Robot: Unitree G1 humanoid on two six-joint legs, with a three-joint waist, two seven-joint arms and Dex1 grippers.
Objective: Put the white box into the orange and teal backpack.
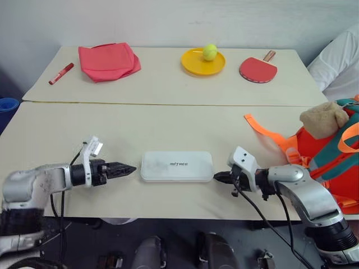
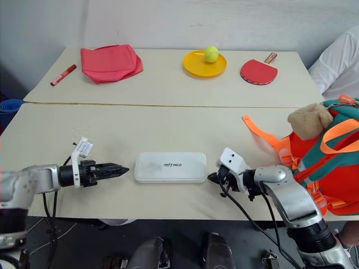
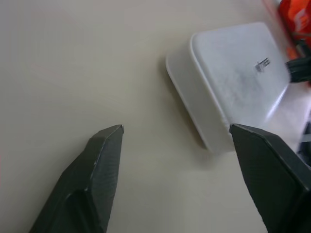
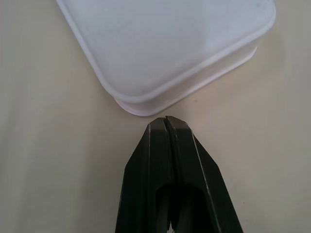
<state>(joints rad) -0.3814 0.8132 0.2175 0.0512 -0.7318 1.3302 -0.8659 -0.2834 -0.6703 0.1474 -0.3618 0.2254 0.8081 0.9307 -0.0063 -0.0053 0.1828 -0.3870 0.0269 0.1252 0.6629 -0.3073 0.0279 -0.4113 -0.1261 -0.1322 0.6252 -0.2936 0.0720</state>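
Right hand [image 4: 167, 119] pinched closed just beside white box [image 1: 176, 166] edge

Left gripper [image 3: 175, 133] jaws spread wide; right gripper [image 4: 167, 121] jaws pressed together.

The orange and teal backpack [image 1: 331, 162] at three o'clock is cut off by the right edge. The white box [image 1: 176, 166] bears lettering ending in "TREE". A person's white sleeve [image 1: 339, 64] runs off at two o'clock.

Pink-red cloth [image 1: 109, 61], red marker [image 1: 61, 73], yellow plate [image 1: 197, 66], tennis ball [image 1: 210, 52], paddle [image 1: 258, 69]
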